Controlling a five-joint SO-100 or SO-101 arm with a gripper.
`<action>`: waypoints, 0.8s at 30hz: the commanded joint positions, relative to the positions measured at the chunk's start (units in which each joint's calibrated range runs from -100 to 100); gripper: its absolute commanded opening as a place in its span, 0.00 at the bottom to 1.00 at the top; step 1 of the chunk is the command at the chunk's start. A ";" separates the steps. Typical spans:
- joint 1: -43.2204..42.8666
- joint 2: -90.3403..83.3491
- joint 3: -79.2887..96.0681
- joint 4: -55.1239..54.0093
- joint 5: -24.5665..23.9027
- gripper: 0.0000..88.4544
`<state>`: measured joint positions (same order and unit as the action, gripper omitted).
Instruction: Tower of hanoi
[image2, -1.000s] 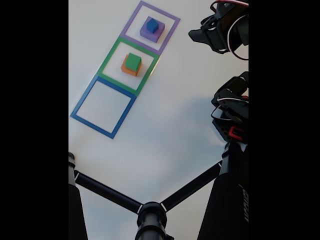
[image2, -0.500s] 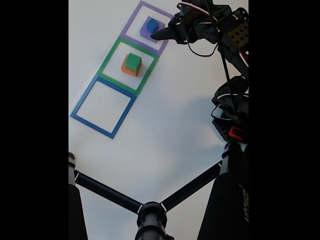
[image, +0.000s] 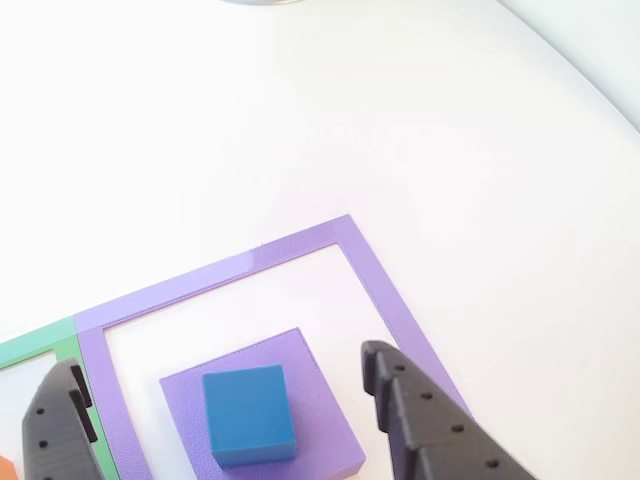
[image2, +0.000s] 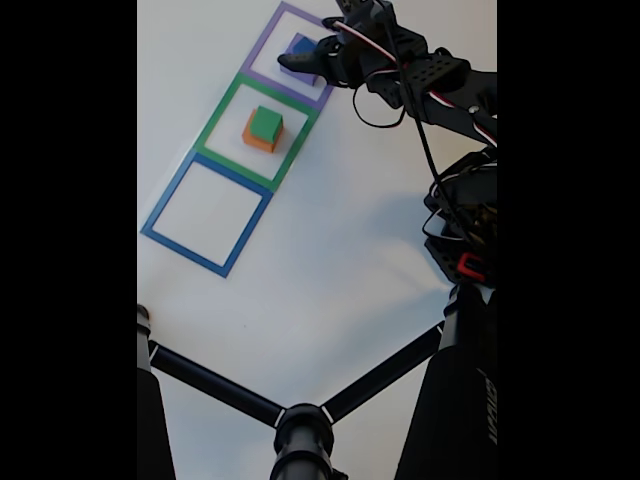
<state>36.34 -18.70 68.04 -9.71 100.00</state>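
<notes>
In the other view, the small blue cube (image: 248, 415) sits on top of the flat purple block (image: 322, 400), inside the purple square outline (image: 380, 275). My gripper (image: 220, 362) is open above them, with one black finger (image: 58, 430) to the left of the stack and the other finger (image: 420, 425) to its right. In the fixed view, the gripper (image2: 308, 45) hovers over the blue cube (image2: 300, 43), which it partly covers. The green block (image2: 266, 122) rests on the orange block (image2: 256, 139) inside the green outline (image2: 214, 122).
A blue square outline (image2: 160, 214) lies on the white table below the green one, with nothing inside it. Black tripod legs (image2: 215, 384) cross the bottom of the fixed view. The arm's base (image2: 465, 235) stands at the right edge.
The arm has swung left from the right edge and reached out. Its open gripper now hangs over the blue cube in the purple outline. The blocks have not moved.
</notes>
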 joint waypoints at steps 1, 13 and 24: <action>0.19 5.50 -0.22 -10.53 0.00 0.37; -0.48 11.15 6.42 -22.27 0.00 0.37; -2.68 17.29 5.23 -28.99 0.00 0.34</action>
<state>34.35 -2.07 75.21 -36.15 100.00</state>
